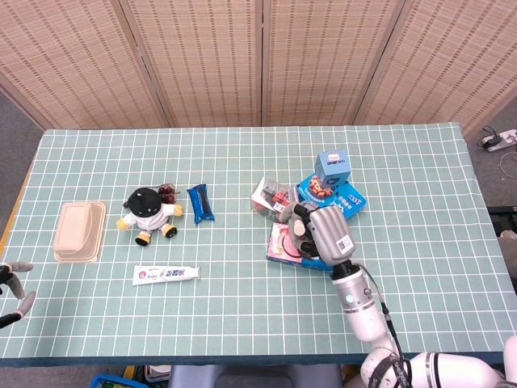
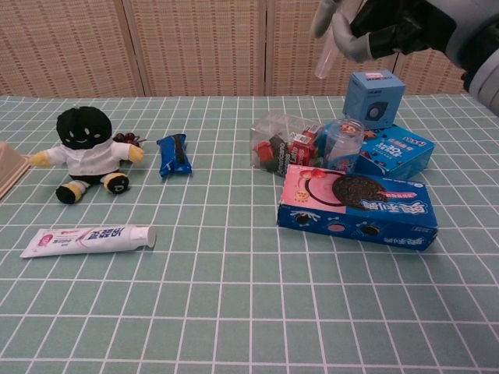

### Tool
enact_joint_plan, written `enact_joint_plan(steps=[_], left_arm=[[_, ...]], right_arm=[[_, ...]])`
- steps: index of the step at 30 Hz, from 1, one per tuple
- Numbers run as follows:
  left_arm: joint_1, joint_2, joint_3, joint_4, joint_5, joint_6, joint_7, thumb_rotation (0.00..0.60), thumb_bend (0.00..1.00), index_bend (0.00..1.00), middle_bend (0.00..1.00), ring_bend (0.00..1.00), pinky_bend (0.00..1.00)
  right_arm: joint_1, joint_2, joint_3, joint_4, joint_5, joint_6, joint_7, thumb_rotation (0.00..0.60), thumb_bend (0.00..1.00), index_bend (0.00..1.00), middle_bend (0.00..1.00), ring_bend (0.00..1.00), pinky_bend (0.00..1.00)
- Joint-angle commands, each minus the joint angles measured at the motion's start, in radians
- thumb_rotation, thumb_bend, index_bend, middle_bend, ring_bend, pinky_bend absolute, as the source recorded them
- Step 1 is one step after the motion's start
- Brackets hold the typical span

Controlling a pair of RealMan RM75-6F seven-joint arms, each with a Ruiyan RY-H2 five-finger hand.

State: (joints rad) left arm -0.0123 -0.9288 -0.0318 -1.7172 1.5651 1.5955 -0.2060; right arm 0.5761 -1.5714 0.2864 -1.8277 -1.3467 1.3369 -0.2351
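My right hand (image 1: 323, 234) (image 2: 386, 23) hangs raised above the cluster of snacks, fingers curled around what looks like a clear tube (image 2: 324, 61). Below it a clear plastic cup (image 2: 341, 144) stands between a clear bag of snacks (image 2: 282, 144) and a flat blue cookie box (image 2: 394, 152). A pink and blue Oreo box (image 2: 355, 206) (image 1: 281, 242) lies in front of the cup. A small light-blue carton (image 2: 374, 97) (image 1: 332, 166) stands on the blue box. My left hand (image 1: 12, 284) shows only at the lower left edge, fingers apart and holding nothing.
A plush doll (image 1: 147, 208) lies at centre left with a blue snack pack (image 1: 200, 203) beside it. A toothpaste tube (image 1: 166, 274) lies nearer the front edge. A beige lidded container (image 1: 79, 230) sits at the far left.
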Motion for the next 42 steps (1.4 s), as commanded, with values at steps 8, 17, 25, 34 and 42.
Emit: enact_joint_plan(steps=[8, 17, 25, 34, 42], left_arm=[[0.000, 0.002, 0.001, -0.002, -0.001, -0.002, -0.003, 0.600, 0.33, 0.44, 0.63, 0.47, 0.53], [-0.002, 0.002, 0.001, -0.001, -0.004, -0.008, 0.000, 0.600, 0.33, 0.44, 0.63, 0.47, 0.53], [-0.002, 0.001, 0.002, -0.002, -0.004, -0.007, 0.001, 0.600, 0.33, 0.44, 0.63, 0.47, 0.53], [-0.001, 0.002, 0.001, -0.002, -0.005, -0.006, -0.002, 0.600, 0.33, 0.44, 0.63, 0.47, 0.53], [-0.001, 0.002, 0.001, -0.003, -0.004, -0.006, 0.001, 0.600, 0.33, 0.44, 0.63, 0.47, 0.53]], right_arm=[[-0.021, 0.051, -0.011, -0.032, 0.054, -0.073, 0.163, 0.600, 0.59, 0.77, 1.00, 1.00, 1.00], [-0.022, 0.078, -0.017, -0.012, 0.058, -0.138, 0.313, 0.600, 0.59, 0.77, 1.00, 1.00, 1.00], [-0.017, 0.116, -0.026, -0.012, 0.031, -0.203, 0.468, 0.600, 0.58, 0.77, 1.00, 1.00, 1.00], [-0.016, 0.145, -0.044, -0.019, 0.016, -0.248, 0.554, 0.600, 0.58, 0.78, 1.00, 1.00, 1.00], [-0.019, 0.028, -0.103, 0.136, -0.153, -0.095, 0.258, 0.600, 0.58, 0.78, 1.00, 1.00, 1.00]])
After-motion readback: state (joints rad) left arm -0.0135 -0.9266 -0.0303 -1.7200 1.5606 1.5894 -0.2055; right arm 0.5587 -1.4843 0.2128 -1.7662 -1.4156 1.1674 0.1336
